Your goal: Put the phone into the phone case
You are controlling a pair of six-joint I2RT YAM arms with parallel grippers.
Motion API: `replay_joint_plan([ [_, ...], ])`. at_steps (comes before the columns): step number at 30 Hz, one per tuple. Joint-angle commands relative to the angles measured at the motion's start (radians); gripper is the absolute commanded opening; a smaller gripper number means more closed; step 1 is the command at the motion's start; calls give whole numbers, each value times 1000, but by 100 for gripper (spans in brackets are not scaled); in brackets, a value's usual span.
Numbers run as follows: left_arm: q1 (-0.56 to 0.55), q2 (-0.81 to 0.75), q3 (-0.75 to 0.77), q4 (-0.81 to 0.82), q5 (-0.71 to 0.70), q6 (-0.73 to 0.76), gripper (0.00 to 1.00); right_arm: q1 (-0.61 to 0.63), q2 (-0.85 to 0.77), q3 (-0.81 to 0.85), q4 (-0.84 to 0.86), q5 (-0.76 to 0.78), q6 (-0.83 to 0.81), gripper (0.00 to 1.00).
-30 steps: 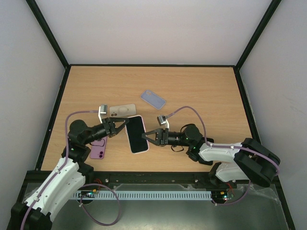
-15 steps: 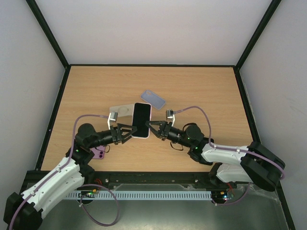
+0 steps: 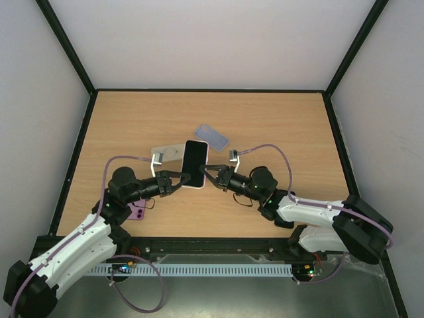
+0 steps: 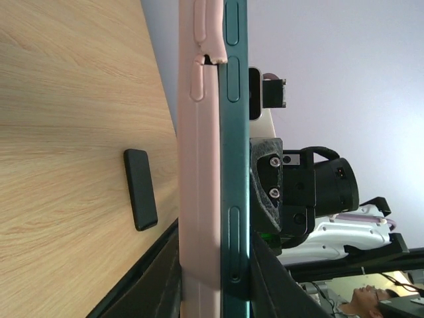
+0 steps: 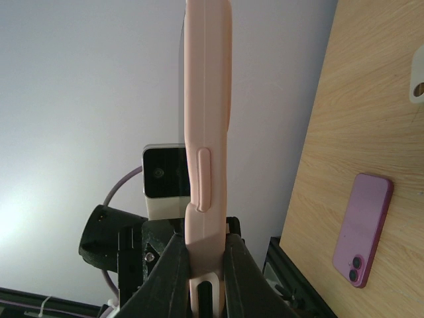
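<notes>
The left gripper point(image 3: 181, 179) is clamped across the near end of the phone point(image 3: 195, 163), one finger on its face and one on the back of the pink phone case point(image 4: 199, 172). Both are held above the table point(image 3: 278, 126), between the arms. One long side of the case looks unseated. The pair is likely stiff, light and slick, so flat faces are the best hold. The right gripper point(image 3: 205, 173) is pinched tight on the case's near end.
</notes>
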Motion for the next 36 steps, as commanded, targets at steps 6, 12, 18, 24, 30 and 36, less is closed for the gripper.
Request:
replay_joint_plan([
  [6, -2, -7, 37, -111, -55, 66, 41, -12, -40, 8, 48, -12, -32, 6],
  [12, 1, -19, 34, -98, -59, 51, 44, -16, -71, -18, 64, -15, -9, 6],
  [18, 4, -54, 10, -18, -59, 0, 5, -18, -82, -40, 89, -27, 11, 6],
  [24, 6, -30, 35, -87, -73, 24, 3, -19, -74, -48, 113, -26, 23, 6],
  [30, 7, -18, 82, -171, -85, 49, 5, -19, -63, -35, 128, -26, 35, 6],
  [36, 7, -35, 45, -50, -22, -38, 39, -20, -63, -41, 196, -12, 92, 6],
])
